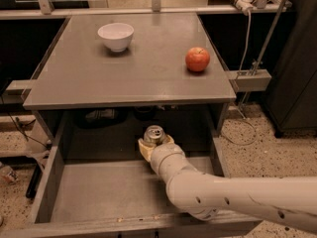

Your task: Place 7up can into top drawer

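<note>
Now end effector (pixel 155 145) around silver can (pixel 154 133)

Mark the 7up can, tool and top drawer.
7up can (pixel 154 133): camera view, pull-tab top.
tool (pixel 155 142): camera view, midway between tips, around the can inside the drawer.
top drawer (pixel 99 187): camera view, bare floor.

Lab terrazzo (pixel 277 157); pincer (pixel 156 142), can (pixel 154 132) in drawer (pixel 109 187)

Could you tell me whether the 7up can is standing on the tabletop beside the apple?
No, the 7up can sits in the gripper inside the open top drawer, below the tabletop where the apple lies.
</note>
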You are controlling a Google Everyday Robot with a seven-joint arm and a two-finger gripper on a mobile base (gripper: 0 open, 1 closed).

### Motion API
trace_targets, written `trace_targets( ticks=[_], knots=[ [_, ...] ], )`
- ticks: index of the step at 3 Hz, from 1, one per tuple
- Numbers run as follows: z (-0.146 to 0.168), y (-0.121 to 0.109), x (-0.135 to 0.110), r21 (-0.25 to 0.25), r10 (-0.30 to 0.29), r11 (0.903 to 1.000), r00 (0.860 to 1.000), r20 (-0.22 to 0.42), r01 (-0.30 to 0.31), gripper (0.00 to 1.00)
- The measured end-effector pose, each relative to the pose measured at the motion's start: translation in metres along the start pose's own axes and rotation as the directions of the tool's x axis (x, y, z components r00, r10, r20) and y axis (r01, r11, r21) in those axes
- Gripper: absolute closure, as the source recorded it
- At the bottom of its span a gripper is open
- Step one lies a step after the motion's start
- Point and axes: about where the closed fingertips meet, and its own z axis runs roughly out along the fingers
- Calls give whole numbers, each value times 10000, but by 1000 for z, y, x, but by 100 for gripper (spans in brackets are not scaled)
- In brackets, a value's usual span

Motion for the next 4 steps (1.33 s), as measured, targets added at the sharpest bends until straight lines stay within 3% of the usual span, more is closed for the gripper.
trace_targets(
  ticks=[3, 4],
  knots=[
    [-16, 12, 29, -339, 277, 9990, 9963, -817, -305, 100],
    [-16, 12, 29, -339, 276, 9990, 9963, -817, -305, 81]
  ],
)
